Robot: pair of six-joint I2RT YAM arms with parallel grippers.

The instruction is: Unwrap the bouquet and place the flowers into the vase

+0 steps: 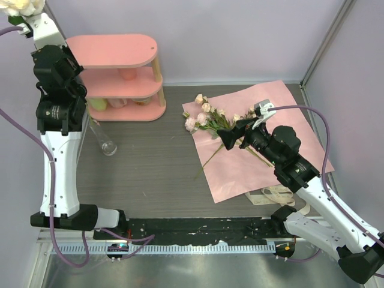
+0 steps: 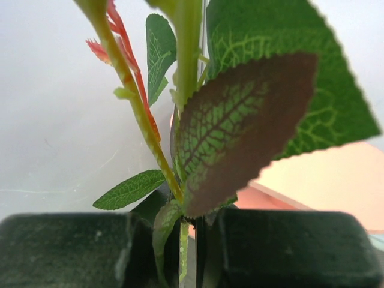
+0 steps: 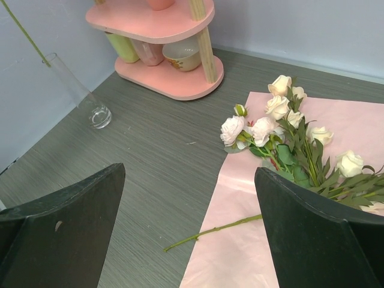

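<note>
The unwrapped bouquet lies as loose flowers (image 1: 207,117) (image 3: 282,120) on the flattened pink wrapping paper (image 1: 264,156) (image 3: 252,240), stems pointing towards me. My right gripper (image 1: 230,139) (image 3: 190,174) hovers open well above them, nothing between its fingers. One thin stem (image 3: 222,228) sticks off the paper's left edge. My left gripper (image 1: 24,25) (image 2: 192,240) is raised high at the far left, shut on the leafy stem of a cream rose (image 1: 24,6). That stem's lower end reaches the mouth of the clear glass vase (image 1: 108,146) (image 3: 90,105), which leans in the right wrist view.
A pink three-tier shelf (image 1: 120,51) (image 3: 156,24) with pink and yellow cups stands at the back left, just behind the vase. A cream ribbon (image 1: 276,195) lies at the paper's near edge. Lilac walls close in the back and both sides.
</note>
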